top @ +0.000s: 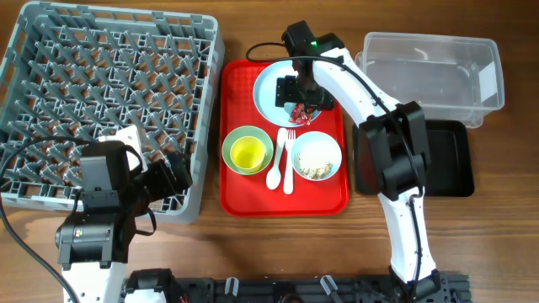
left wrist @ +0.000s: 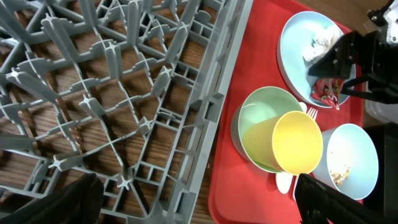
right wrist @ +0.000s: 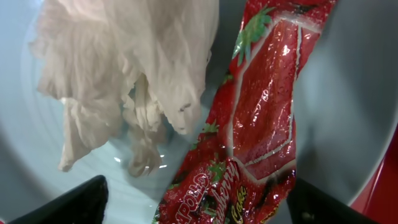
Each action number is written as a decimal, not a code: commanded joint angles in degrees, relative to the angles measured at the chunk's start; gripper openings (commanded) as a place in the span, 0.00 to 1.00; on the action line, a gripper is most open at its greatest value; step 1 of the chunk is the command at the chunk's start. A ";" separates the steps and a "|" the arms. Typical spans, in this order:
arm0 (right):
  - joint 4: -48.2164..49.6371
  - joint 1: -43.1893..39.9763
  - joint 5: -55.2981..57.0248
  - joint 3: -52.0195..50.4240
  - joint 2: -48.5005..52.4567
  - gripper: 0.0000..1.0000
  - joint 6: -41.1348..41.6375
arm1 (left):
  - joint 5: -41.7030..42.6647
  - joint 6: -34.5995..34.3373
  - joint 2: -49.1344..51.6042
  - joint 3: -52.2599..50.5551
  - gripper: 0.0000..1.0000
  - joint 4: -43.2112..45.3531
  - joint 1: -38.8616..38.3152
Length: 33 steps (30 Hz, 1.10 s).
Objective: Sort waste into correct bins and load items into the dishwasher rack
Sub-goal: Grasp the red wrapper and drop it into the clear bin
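Observation:
The red snack wrapper (right wrist: 255, 124) and a white crumpled scrap (right wrist: 124, 68) lie on the pale plate (top: 268, 84). My right gripper (top: 301, 99) hangs low over them, open, its fingertips (right wrist: 68, 202) on either side of the wrapper's lower end. The yellow cup (left wrist: 297, 142) sits in the green bowl (left wrist: 258, 121). Beside it the blue bowl (top: 317, 157) holds food crumbs. A white spoon (top: 275, 166) and fork (top: 289, 156) lie between the bowls. My left gripper (top: 168, 175) is open and empty over the grey dishwasher rack's (top: 109, 93) front right corner.
Plate, bowls and cutlery all rest on a flat red tray (top: 253, 198) between the rack and the bins. The clear plastic tub (top: 429, 71) stands at the back right, with the shallow black tray (top: 455, 164) in front of it. The right arm reaches across the tray's right edge.

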 commanded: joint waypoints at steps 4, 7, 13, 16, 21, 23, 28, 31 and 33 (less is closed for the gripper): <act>-1.53 0.50 1.40 0.07 1.36 0.54 0.63 | -0.55 -0.09 -0.42 0.96 1.00 0.13 0.00; -2.19 0.50 1.40 0.07 1.36 0.43 0.63 | -0.55 -0.11 -0.42 0.96 1.00 0.11 0.00; -3.21 0.50 0.92 0.07 1.36 0.22 0.63 | -0.55 -0.11 -0.42 0.96 1.00 0.11 0.00; -3.23 0.50 0.79 0.07 1.36 0.08 0.59 | -0.55 -0.11 -0.42 0.96 1.00 0.11 0.00; -4.26 0.46 0.79 0.26 0.63 0.04 0.22 | -0.55 -0.09 -0.42 0.96 1.00 0.11 0.00; -4.57 0.35 1.01 0.31 -1.07 0.04 -0.28 | -0.55 -0.09 -0.42 0.96 1.00 0.11 0.00; -4.04 -1.31 2.58 0.31 -9.35 0.05 -1.73 | -0.55 -0.09 -0.42 0.96 1.00 0.13 0.00; -3.21 -3.87 2.93 0.31 -15.04 0.04 -1.73 | -0.57 -0.09 -0.42 0.96 1.00 0.15 0.00; -2.62 -5.64 2.93 0.31 -18.12 0.04 -1.68 | -0.57 -0.09 -0.42 0.96 1.00 0.15 0.00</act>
